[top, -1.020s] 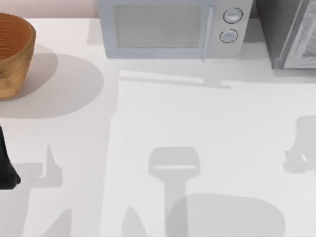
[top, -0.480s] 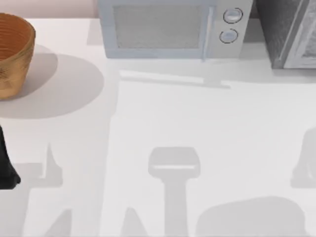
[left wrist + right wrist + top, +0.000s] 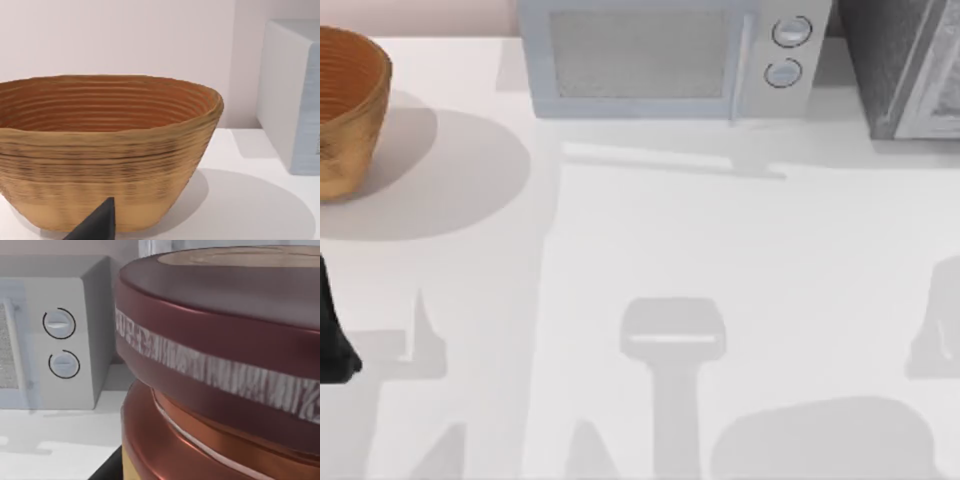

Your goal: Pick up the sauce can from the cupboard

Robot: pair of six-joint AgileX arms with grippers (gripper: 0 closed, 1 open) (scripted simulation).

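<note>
The sauce can [image 3: 215, 375] looms tilted right in front of my right wrist camera, with its dark maroon rim, a whitish band, a copper-red band below and a tan top. It hangs above the white table, with my right gripper shut on it; a dark fingertip [image 3: 107, 467] pokes out under it. The cupboard [image 3: 882, 60], dark grey and speckled with a paler door panel [image 3: 942, 90], stands at the table's back right corner. My left arm [image 3: 332, 340] is parked at the table's left edge.
A light grey microwave [image 3: 660, 60] with two round knobs [image 3: 60, 342] stands at the back centre, left of the cupboard. A woven wooden basket [image 3: 345, 110] sits at the back left, close ahead of my left wrist camera [image 3: 105, 150].
The right arm's shadows on the table's right side slid right and toward the front edge, mostly in the first half second. The left arm, basket, microwave and cupboard have not moved.
</note>
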